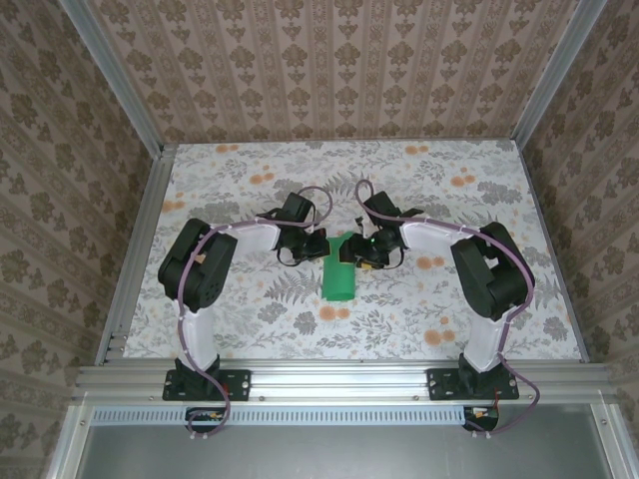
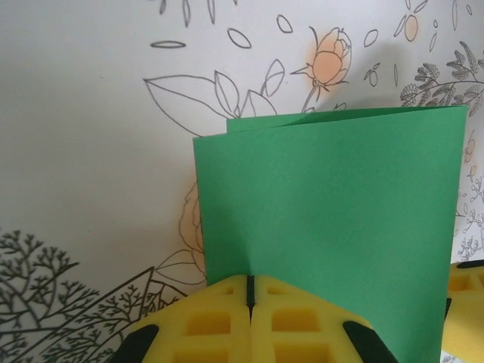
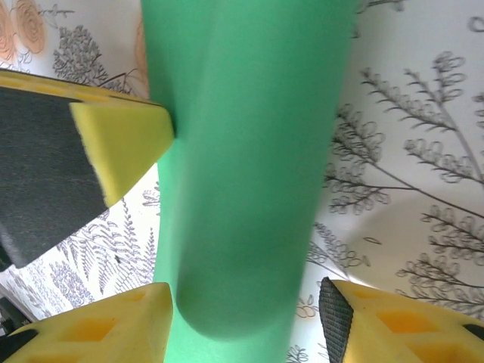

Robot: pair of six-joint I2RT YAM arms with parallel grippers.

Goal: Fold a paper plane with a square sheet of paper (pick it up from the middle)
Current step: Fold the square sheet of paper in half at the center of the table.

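Note:
The bright green sheet of paper (image 1: 338, 279) lies at the table's middle, folded over into a narrow rectangle. In the left wrist view the paper (image 2: 333, 212) stands as two layers with a fold at the right. My left gripper (image 2: 249, 291) is shut on its far end, yellow pads pressed together. In the top view the left gripper (image 1: 321, 247) and right gripper (image 1: 357, 254) meet over the sheet's far end. In the right wrist view the paper (image 3: 242, 151) curves between my open right gripper (image 3: 243, 295). Its left finger touches the paper and its right finger stands apart. A left-gripper finger (image 3: 121, 140) presses the sheet's side.
The table (image 1: 449, 180) carries a floral cloth with orange blossoms and grey ferns. Aluminium rails (image 1: 135, 249) border it at left, right and front. Patterned walls rise behind and at both sides. Both arms bend inward from their bases at the near edge.

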